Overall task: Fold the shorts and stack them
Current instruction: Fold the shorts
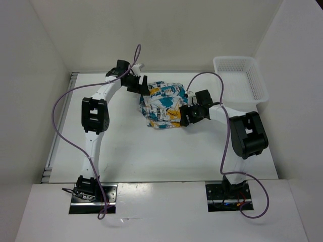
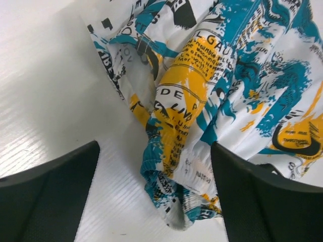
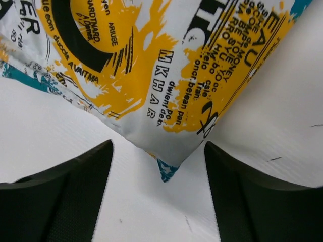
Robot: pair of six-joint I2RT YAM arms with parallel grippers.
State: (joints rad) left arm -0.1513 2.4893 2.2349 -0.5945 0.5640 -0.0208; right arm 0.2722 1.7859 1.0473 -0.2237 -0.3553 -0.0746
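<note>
The shorts, white cloth with yellow-orange and teal patches and dark lettering, lie bunched on the table at the back centre. My left gripper is at their back left edge, open; in the left wrist view a gathered waistband fold lies between the fingers without being clamped. My right gripper is at their front right corner, open; in the right wrist view a cloth corner points down between the fingers, apart from both.
A white plastic mesh basket stands at the back right corner of the white table. White walls close in on the left, back and right. Purple cables loop from both arms.
</note>
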